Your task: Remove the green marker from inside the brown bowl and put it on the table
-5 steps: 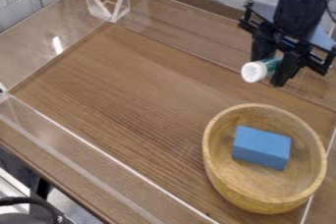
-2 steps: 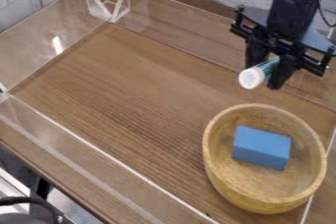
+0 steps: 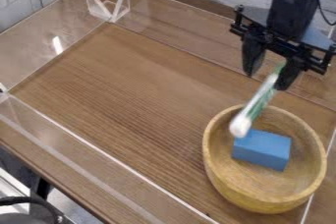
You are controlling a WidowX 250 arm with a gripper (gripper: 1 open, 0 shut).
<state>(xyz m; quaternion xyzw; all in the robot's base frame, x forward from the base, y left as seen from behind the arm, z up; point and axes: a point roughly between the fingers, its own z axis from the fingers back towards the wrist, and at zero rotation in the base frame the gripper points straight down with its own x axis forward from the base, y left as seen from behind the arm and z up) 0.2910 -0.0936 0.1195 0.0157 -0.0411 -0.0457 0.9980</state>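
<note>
The green marker (image 3: 258, 102) hangs steeply tilted and blurred below my gripper (image 3: 270, 68). Its green upper end is still between the fingertips, and its white lower end is over the inside of the brown bowl (image 3: 218, 159). Whether that end touches the blue block I cannot tell. My gripper points down over the table (image 3: 132, 81), just behind the bowl, and its fingers stand spread apart, no longer pinching the marker.
A blue rectangular block (image 3: 261, 147) lies inside the bowl. Low clear plastic walls (image 3: 53, 46) edge the tabletop, with a folded clear piece (image 3: 108, 7) at the far left corner. The bowl sits close to the table's right front edge.
My gripper's fingers have spread. The marker, which was held nearly level between them, has swung down so that its white end now points into the bowl. The arm itself stayed in place.
</note>
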